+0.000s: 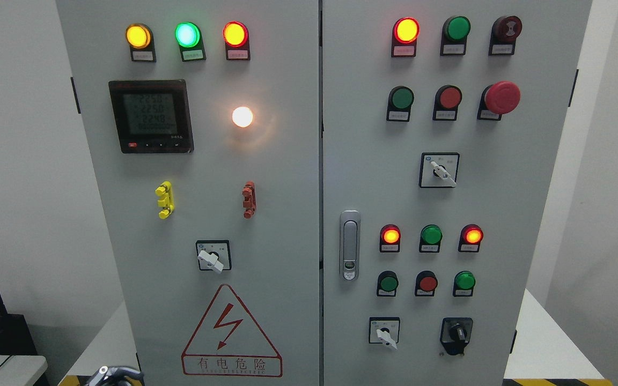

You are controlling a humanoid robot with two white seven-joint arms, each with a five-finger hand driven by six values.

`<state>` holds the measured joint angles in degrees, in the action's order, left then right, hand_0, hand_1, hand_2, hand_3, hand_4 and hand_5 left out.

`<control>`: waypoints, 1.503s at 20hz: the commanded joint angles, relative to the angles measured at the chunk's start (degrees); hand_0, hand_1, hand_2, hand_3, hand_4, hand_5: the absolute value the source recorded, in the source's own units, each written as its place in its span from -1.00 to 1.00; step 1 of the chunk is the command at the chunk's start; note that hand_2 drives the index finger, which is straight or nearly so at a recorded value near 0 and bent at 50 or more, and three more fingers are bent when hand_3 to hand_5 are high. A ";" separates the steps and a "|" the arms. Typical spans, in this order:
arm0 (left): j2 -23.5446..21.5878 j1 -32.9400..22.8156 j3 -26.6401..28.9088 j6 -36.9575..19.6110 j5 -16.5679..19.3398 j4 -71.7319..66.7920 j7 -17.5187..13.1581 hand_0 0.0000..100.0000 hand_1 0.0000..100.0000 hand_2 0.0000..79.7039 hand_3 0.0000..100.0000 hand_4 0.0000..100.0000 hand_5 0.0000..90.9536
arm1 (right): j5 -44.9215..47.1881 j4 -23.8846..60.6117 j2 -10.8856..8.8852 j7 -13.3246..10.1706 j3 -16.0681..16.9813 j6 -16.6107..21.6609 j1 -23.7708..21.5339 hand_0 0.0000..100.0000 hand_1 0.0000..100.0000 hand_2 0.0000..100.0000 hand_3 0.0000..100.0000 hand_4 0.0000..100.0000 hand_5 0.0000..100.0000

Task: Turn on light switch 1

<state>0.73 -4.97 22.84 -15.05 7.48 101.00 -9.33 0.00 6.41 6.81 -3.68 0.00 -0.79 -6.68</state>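
A grey electrical cabinet [287, 214] fills most of the frame, split by a vertical seam into 2 doors. The left door carries a digital meter [151, 116] at upper left, a row of 3 lit indicator lamps [186, 35] above it in yellow, green and red, and a triangular warning sign [231, 335] at the bottom. To the right of the meter a white bulb [242, 117] glows, which suggests a light is already on, though nothing visible says which switch feeds it. Below sit a yellow clip [164, 200] and a red clip [249, 199], and under them the left door's rotary switch [213, 256], its white lever pointing down and right. Whether this is light switch 1 cannot be confirmed; the labels are too small to read. The right door holds further lamps, buttons, a latch handle [349, 245] and 3 more rotary switches.

Only a sliver of the left robot hand [113, 375] shows at the bottom edge, well below every switch; its finger pose cannot be told. The reach and the turn appear not yet begun.
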 commanded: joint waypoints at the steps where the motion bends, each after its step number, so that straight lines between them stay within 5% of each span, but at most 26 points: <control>1: -0.11 -4.96 25.23 -0.95 -0.62 -23.03 -2.72 -1.00 -0.39 -0.92 -0.53 -0.35 -0.90 | 1.41 0.00 -0.04 -0.01 -0.97 0.00 0.00 -0.76 -0.22 -1.00 -1.00 -1.00 -1.00; 9: -2.84 -9.88 26.03 -0.15 0.52 -45.72 -2.72 -0.71 -0.54 -1.00 -0.72 -0.51 -1.00 | 1.41 0.00 0.05 -0.01 -0.97 0.00 0.00 -0.76 -0.22 -1.00 -1.00 -1.00 -1.00; 12: -5.30 -11.73 25.59 -0.59 7.37 -56.88 -2.72 -0.63 -0.58 -1.00 -0.90 -0.68 -1.00 | 1.41 0.00 -0.04 -0.01 -0.97 0.00 0.00 -0.76 -0.22 -1.00 -1.00 -1.00 -1.00; 15: -5.74 -11.73 24.44 -0.24 9.13 -68.39 -2.80 -0.56 -0.62 -1.00 -1.00 -0.82 -1.00 | 1.41 0.00 -0.04 -0.01 -0.97 0.00 0.00 -0.76 -0.22 -1.00 -1.00 -1.00 -1.00; 23: -8.55 -8.83 2.12 -0.15 8.61 -92.83 -4.21 -0.53 -0.64 -1.00 -1.00 -1.00 -1.00 | 1.41 0.00 0.05 -0.01 -0.97 0.00 0.00 -0.76 -0.22 -1.00 -1.00 -1.00 -1.00; 30: -3.72 -2.50 -4.38 -0.07 8.78 -103.46 0.18 -0.40 -0.69 -1.00 -1.00 -1.00 -1.00 | 1.41 0.00 -0.04 -0.01 -0.97 0.00 0.00 -0.76 -0.22 -1.00 -1.00 -1.00 -1.00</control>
<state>-4.91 -11.54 30.20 -15.11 15.93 22.39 -10.64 0.00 6.42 6.80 -3.68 0.00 -0.79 -6.68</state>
